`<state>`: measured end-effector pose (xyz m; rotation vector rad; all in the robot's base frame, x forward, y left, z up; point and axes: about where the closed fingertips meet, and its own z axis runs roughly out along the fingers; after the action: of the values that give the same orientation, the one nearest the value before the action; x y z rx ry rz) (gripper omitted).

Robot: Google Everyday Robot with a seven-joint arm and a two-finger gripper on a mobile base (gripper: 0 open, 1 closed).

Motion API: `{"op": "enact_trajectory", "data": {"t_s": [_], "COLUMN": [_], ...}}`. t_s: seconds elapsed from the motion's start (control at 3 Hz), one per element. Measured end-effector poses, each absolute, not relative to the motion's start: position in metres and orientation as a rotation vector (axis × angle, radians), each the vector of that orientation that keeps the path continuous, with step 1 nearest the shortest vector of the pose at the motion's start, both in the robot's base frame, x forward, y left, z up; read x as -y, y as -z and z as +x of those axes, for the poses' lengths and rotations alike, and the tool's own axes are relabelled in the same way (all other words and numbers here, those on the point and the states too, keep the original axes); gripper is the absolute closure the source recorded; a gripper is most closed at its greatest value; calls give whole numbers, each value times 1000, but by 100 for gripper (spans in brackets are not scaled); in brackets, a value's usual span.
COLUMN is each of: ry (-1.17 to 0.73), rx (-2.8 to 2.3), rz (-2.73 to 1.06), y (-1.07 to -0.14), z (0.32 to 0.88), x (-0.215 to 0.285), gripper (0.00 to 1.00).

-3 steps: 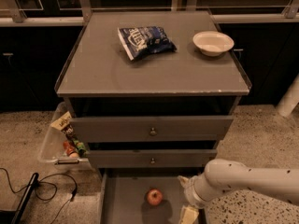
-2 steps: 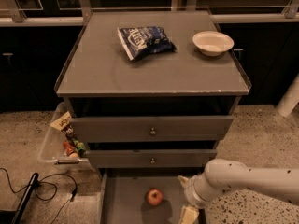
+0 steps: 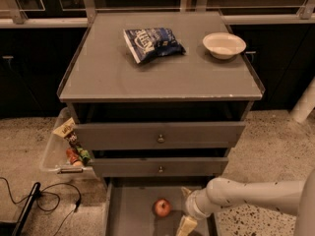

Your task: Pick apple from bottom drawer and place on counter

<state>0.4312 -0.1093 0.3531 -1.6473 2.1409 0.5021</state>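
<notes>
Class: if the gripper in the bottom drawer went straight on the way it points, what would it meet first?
Probably the apple. The gripper, open, sits inside the bottom drawer, and the apple lies just ahead of it on the drawer floor. Depth is unclear, so it might pass beside it.

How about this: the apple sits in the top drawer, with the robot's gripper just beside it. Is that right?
No. The camera view shows the apple sits in the bottom drawer, not the top one, with the robot's gripper just beside it.
</notes>
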Motion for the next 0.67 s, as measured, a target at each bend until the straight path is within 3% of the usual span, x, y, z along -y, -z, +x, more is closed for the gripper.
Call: {"op": "enact_trajectory", "data": {"t_s": [0.67], "ry": [-579], "rx": [-2006], "rz": [-1513], "y": [-257], "z": [482], "x": [102], "gripper": [0]}}
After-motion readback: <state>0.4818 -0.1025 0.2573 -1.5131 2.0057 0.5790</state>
